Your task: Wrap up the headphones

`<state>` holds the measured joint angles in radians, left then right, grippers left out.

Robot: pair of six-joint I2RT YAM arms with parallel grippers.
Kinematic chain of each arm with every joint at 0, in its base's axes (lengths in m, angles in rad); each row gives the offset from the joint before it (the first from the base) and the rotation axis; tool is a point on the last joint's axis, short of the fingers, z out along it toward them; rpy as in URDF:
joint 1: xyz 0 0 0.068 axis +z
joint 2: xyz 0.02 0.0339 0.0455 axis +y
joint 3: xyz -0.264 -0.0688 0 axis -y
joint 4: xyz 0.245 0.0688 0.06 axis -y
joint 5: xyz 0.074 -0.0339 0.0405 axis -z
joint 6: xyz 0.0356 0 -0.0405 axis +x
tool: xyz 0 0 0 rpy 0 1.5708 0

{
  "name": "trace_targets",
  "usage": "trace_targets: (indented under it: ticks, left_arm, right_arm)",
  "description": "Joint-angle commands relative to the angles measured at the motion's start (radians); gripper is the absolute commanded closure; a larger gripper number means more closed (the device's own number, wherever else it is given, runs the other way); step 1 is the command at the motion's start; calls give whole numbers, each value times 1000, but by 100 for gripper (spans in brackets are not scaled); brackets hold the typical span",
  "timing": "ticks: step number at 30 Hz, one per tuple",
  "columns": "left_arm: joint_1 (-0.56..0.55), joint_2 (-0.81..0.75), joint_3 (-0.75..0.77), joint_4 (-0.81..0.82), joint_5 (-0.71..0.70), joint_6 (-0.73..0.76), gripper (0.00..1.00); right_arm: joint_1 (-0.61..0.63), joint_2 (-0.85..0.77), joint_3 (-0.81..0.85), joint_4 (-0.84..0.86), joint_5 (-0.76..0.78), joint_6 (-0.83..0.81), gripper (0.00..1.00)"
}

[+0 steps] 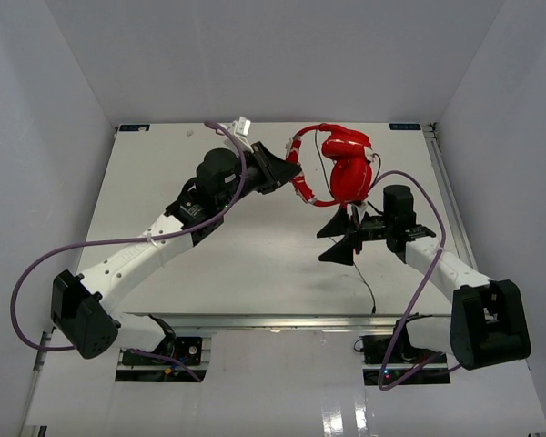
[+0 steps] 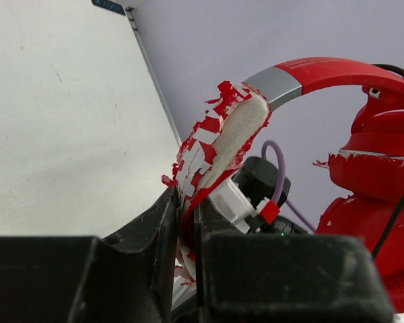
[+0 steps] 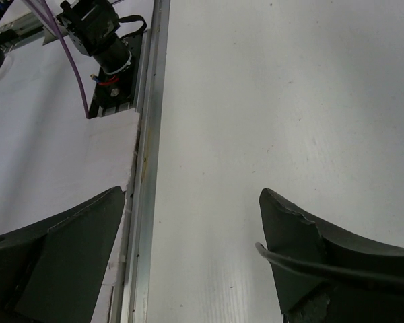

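**Operator:** Where are the headphones?

**Inspector:** You have the headphones (image 1: 346, 166) over the far right part of the table (image 1: 164, 182); the red-and-white headband (image 1: 302, 153) curves leftward from the two ear cups (image 2: 374, 168), which sit close together; whether the cups touch the table, I cannot tell.

**Operator:** And the left side?

**Inspector:** Your left gripper (image 2: 187, 222) is clamped on the headband; the wrist view shows the peeling, padded band pinched between both fingers, with the band arching up and over to the cups at the right of that view; a thin black cable (image 1: 365, 284) runs down across them.

**Operator:** The right side?

**Inspector:** Your right gripper (image 1: 338, 238) has its jaws spread wide and holds no part of the headphones; it sits just on the near side of the ear cups; the cable trails past it toward the near edge of the table; in the right wrist view the cable lies against one finger, and only bare table shows between the two.
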<state>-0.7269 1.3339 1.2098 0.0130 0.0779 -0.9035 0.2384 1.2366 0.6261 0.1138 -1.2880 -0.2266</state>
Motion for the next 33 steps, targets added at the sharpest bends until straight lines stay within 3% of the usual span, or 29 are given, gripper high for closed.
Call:
trace_targets:
  ticks: [1,5,7,13,17,19,23,29,33]
  left_arm:
    - [-2,-74,86,88,-111,-71,100]
    - [0,-76,124,29,-192,-71,100]
    - [-1,-81,140,-2,-254,-69,100]
    - [4,-96,146,-86,-371,-58,100]
    - [7,-93,152,-149,-434,-49,100]
    - [7,-91,152,-172,-472,-32,100]
    - [7,-54,171,-251,-575,62,100]
    - [9,-5,87,-302,-694,167,100]
    - [9,80,42,-306,-690,186,100]
  right_arm:
    - [20,-45,-51,93,-32,-32,13]
    - [44,-86,-62,-50,-1,-179,20]
    - [53,-121,-64,-100,20,-216,30]
    - [72,-195,-62,-173,50,-245,62]
    - [83,-214,-16,-258,73,-276,92]
    - [93,-222,22,-335,119,-299,92]
    - [161,-257,174,-604,437,-460,92]
    - [206,-323,338,-793,809,-586,92]
    - [208,-315,411,-846,860,-649,92]
